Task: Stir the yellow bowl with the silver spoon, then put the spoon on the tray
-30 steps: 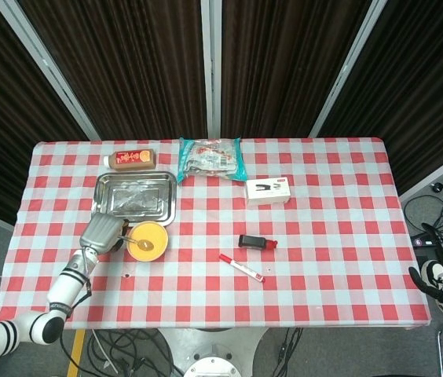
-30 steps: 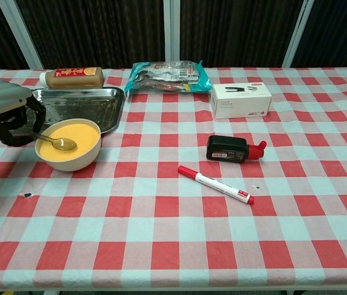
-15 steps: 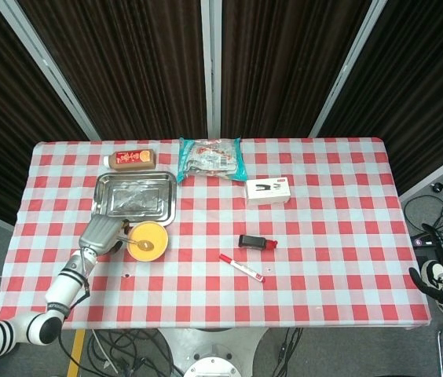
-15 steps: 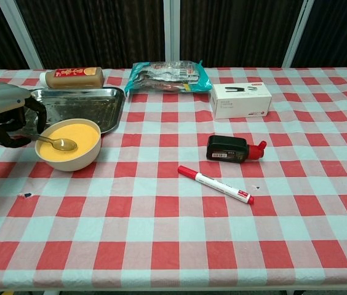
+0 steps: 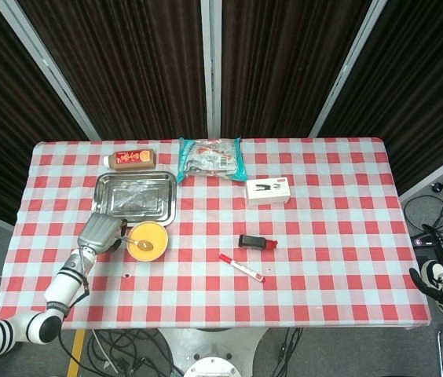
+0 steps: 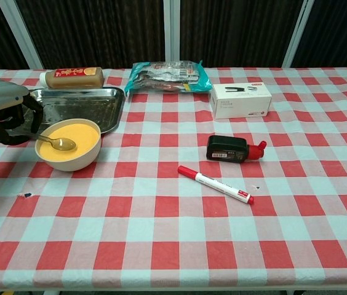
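Note:
The yellow bowl (image 5: 146, 240) (image 6: 69, 145) stands just in front of the silver tray (image 5: 102, 196) (image 6: 117, 114), at the table's left. The silver spoon (image 5: 140, 245) (image 6: 61, 144) lies with its scoop inside the bowl and its handle running left over the rim. My left hand (image 5: 100, 233) (image 6: 4, 115) sits at the bowl's left side and holds the handle end in its dark fingers. My right hand (image 5: 441, 280) hangs off the table's right edge, far from everything; its fingers are too small to read.
A sauce bottle (image 5: 131, 159) (image 6: 72, 77) lies behind the tray. A snack bag (image 5: 210, 159) (image 6: 167, 76) and a white box (image 5: 268, 190) (image 6: 240, 100) sit at the back middle. A black bottle (image 5: 255, 242) (image 6: 232, 149) and a red marker (image 5: 242, 268) (image 6: 215, 184) lie mid-table.
My left hand has stayed put with the spoon handle; the scoop stays in the bowl. The right hand has not moved.

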Controlling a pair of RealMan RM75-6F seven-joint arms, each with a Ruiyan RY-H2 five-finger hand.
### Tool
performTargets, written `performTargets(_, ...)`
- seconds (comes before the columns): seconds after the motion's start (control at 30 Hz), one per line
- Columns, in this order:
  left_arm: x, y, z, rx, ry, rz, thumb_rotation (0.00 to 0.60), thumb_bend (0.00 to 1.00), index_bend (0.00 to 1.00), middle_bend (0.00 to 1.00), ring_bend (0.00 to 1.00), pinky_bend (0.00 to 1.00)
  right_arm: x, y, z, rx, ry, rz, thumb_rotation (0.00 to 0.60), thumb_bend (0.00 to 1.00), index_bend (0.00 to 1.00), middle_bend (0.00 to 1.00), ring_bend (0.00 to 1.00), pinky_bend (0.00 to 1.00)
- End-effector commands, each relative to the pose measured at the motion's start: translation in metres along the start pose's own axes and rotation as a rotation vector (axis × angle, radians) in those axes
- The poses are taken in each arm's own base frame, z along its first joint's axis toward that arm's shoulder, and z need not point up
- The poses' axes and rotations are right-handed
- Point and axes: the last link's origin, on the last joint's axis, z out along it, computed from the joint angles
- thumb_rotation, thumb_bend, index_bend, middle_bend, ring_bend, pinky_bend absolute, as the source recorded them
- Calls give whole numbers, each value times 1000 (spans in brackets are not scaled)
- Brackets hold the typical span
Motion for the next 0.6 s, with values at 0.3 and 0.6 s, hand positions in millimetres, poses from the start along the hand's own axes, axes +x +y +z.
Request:
performTargets(0.3,5,-4,-2,9,24,-11,600,378,630,998,971,1000,1,-1,0,1,5,2,600,212,128,321,105,226)
performTargets(0.6,27,5,-4,-9,83,191,600,380,633,1000,972,1000,0,-1,-2,12,2,6,600,212,128,321,105,226)
